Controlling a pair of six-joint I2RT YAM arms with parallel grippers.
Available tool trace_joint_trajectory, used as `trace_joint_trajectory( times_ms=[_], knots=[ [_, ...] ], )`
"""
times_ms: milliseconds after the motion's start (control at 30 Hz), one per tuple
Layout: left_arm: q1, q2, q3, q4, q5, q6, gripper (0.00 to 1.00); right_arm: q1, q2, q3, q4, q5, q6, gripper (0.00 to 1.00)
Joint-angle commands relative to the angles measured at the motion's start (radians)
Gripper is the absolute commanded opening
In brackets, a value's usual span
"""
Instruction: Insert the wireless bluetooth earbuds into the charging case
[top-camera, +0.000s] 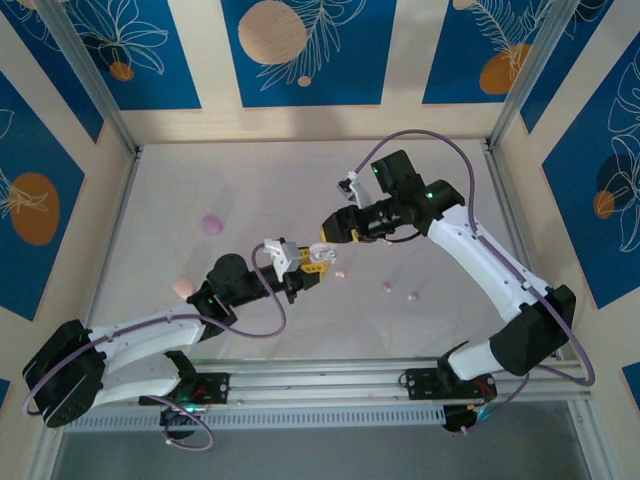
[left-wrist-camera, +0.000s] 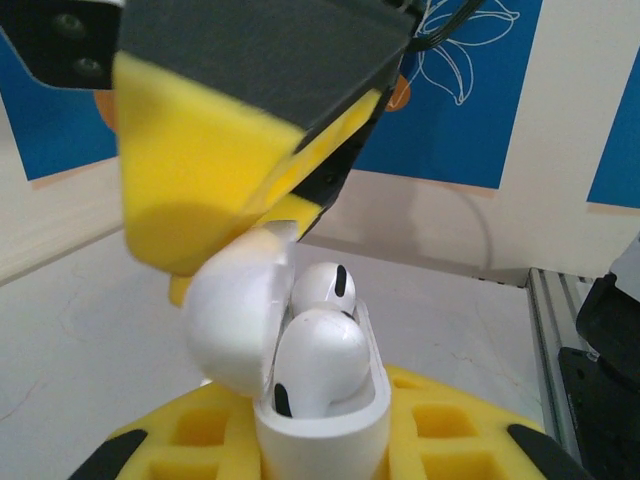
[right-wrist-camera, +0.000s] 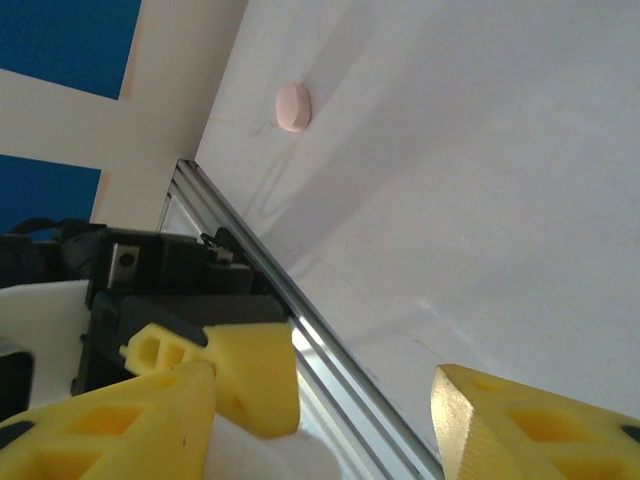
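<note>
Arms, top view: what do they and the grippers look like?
The left arm and right arm have white links, black joints and looping purple cables. The left gripper and right gripper have yellow fingers. Small green lights dot the right arm.

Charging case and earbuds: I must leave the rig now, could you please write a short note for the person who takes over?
Left end effector: shut on the open white charging case.
Right end effector: partly open, a finger against that case's lid.
Done: two white earbuds sit in the case; the front one stands high, perhaps not fully seated.
Left to do: close the lid; four small loose earbuds lie on the table to the right; a lilac case and a pink case wait on the left.
</note>
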Motion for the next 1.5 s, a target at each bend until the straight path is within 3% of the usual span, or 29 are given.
trace_joint_trajectory(
  times_ms=[0, 333, 500, 633, 767, 900, 1133, 1300, 1467],
  knots=[
    [-0.001, -0.023, 0.042, 0.037, -0.043, -0.012, 0.21, 0.002, -0.036, 0.010, -0.062, -0.058, -0.033, 0.60],
    [-0.001, -0.028, 0.042, 0.024, -0.056, -0.026, 0.21, -0.010, -0.055, 0.015, -0.074, 0.000, -0.036, 0.60],
    [0.001, -0.025, 0.062, -0.067, -0.119, -0.106, 0.22, -0.054, -0.137, -0.025, -0.012, 0.207, 0.033, 0.62],
    [0.012, 0.014, 0.148, -0.278, -0.153, -0.214, 0.26, -0.152, -0.225, -0.135, 0.032, 0.396, 0.119, 0.65],
    [0.046, 0.121, 0.261, -0.434, -0.099, -0.305, 0.26, -0.307, -0.264, -0.214, 0.041, 0.312, 0.180, 0.65],
    [0.093, 0.264, 0.350, -0.483, -0.055, -0.423, 0.23, -0.387, -0.284, -0.280, 0.090, 0.218, 0.222, 0.65],
    [0.189, 0.579, 0.548, -0.515, 0.090, -0.621, 0.22, -0.408, -0.254, -0.322, 0.135, 0.163, 0.247, 0.65],
    [0.235, 0.764, 0.657, -0.503, 0.103, -0.715, 0.22, -0.409, -0.217, -0.335, 0.158, 0.134, 0.255, 0.65],
    [0.252, 0.912, 0.825, -0.618, 0.097, -0.732, 0.23, -0.413, -0.183, -0.338, 0.169, 0.126, 0.252, 0.65]
  ],
)
